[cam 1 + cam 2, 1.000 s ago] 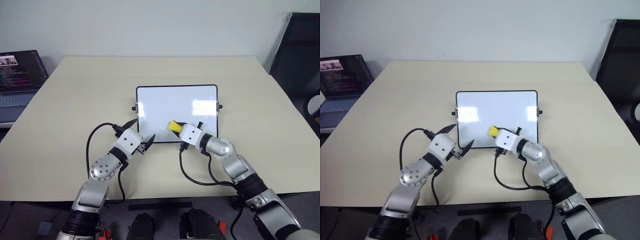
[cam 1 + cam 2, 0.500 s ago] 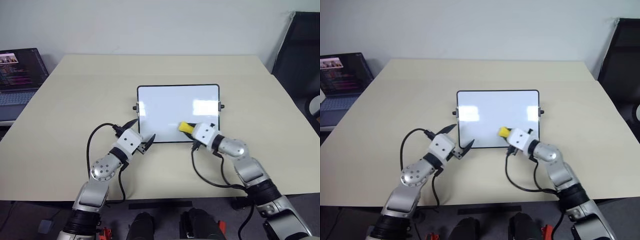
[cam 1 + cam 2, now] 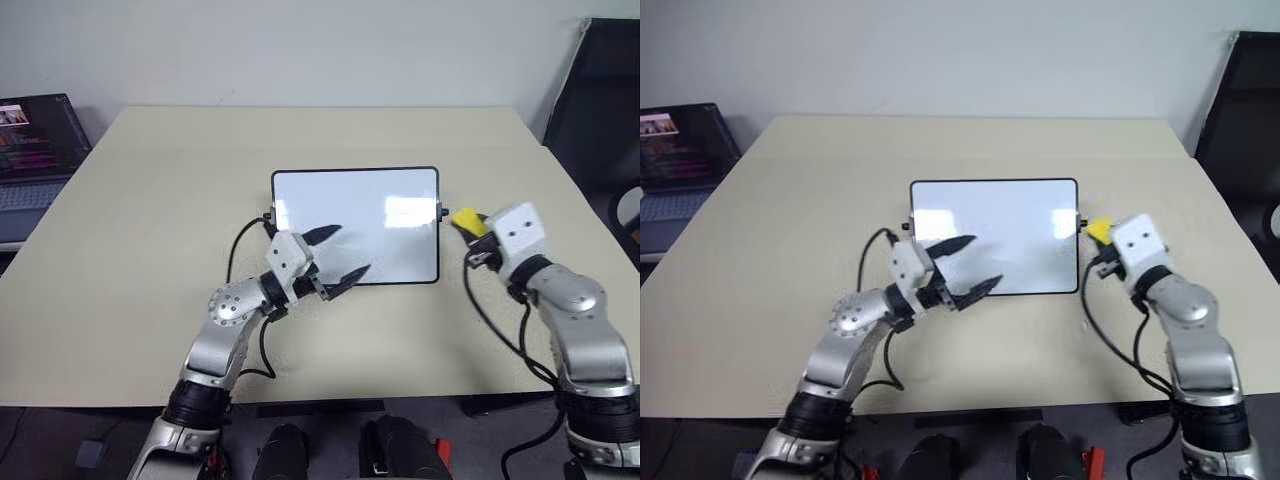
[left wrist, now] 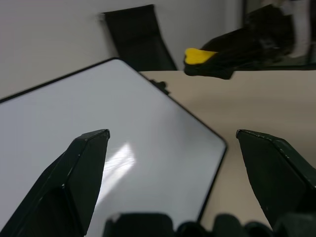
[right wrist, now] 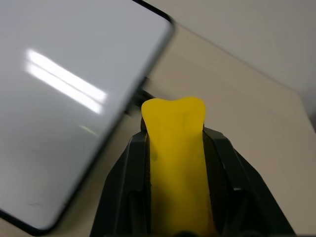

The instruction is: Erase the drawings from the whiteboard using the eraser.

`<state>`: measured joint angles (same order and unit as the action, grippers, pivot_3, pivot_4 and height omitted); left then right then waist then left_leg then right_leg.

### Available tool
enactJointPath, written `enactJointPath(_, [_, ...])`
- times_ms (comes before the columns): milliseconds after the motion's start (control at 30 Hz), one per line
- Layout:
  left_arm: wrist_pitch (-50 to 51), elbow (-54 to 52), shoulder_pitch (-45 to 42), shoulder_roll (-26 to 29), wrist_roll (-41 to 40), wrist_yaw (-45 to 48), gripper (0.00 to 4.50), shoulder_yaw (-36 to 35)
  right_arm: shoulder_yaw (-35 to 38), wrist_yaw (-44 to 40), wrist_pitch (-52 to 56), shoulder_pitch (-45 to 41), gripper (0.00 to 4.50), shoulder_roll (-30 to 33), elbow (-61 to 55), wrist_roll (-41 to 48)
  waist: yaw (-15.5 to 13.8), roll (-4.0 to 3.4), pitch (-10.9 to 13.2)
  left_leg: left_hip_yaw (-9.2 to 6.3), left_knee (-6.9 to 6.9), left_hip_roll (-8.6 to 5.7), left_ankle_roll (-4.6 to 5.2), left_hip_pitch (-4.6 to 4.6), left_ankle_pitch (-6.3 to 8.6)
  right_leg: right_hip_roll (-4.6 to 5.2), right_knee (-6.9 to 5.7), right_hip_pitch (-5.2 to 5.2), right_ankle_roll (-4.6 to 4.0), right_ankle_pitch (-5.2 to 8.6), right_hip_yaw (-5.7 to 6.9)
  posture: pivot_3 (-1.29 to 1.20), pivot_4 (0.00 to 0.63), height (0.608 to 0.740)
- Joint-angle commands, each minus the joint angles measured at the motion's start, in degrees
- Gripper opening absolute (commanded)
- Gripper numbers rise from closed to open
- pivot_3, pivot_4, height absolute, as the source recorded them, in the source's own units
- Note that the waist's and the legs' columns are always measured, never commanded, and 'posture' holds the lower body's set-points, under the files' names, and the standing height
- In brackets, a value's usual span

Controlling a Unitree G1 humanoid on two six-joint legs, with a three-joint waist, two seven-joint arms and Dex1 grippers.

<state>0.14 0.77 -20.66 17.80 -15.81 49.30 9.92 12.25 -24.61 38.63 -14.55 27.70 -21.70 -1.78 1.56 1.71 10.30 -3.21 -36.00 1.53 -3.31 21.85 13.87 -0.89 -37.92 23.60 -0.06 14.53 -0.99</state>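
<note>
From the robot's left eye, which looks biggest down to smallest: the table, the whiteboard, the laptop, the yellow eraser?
1. Table
2. Whiteboard
3. Laptop, though it is cut off at the picture's edge, so its full size is unsure
4. Eraser

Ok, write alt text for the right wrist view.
The right end effector is shut on the yellow eraser, held over the beige table just past the right edge of the whiteboard. The visible board surface is glossy white with light reflections and no clear marks.

Bright, even room light — white glare patches on the whiteboard [image 3: 355, 225] — close wrist views soft-focused.
</note>
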Motion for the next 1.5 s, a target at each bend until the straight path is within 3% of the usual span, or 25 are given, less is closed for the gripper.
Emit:
enactJointPath(33, [1.2,2.3,-2.5,-0.6,-3.0,6.4,4.50,1.9,6.2,2.8,6.7,0.2,1.10,0.0,-1.5,2.1,0.2,-0.01,0.0,0.01,0.01,0.01,0.00,0.00,0.00,-0.01,0.01,0.01,0.00,0.00,0.00,0.00,0.150,0.740])
enactJointPath(167, [1.1,9.5,-7.2,-1.3,-2.8,14.5,4.50,4.6,10.9,4.5,12.7,0.8,1.10,-1.2,0.9,4.7,0.2,-0.02,0.0,0.04,0.00,0.01,0.02,-0.02,0.00,-0.05,-0.04,0.02,0.00,0.00,0.00,0.00,0.150,0.740])
enactJointPath(367, [-0.8,14.6,-9.8,-2.6,-1.4,19.1,4.50,5.3,11.0,5.2,13.7,3.0,1.10,-1.7,1.3,7.3,0.4,-0.04,0.0,0.15,0.02,0.01,0.04,0.02,0.01,-0.07,-0.03,0.02,0.00,0.00,-0.03,0.00,0.150,0.740])
enactJointPath(1167, [-1.0,12.7,-8.5,-1.9,0.3,18.5,4.50,5.0,8.0,7.5,10.9,0.3,1.10,-4.4,8.7,13.4,0.3,-0.06,0.0,0.12,-0.01,0.02,0.04,0.00,0.01,-0.07,-0.06,0.02,0.01,0.00,-0.05,0.00,0.150,0.740])
enactJointPath(1500, [-0.6,12.3,-8.3,-1.9,0.3,18.0,4.50,5.0,7.4,8.1,10.8,0.9,4.46,-4.4,8.3,13.9,0.3,-0.06,0.0,0.13,-0.01,0.02,0.04,-0.01,0.01,-0.07,-0.06,0.02,0.01,0.00,-0.06,0.00,0.150,0.740])
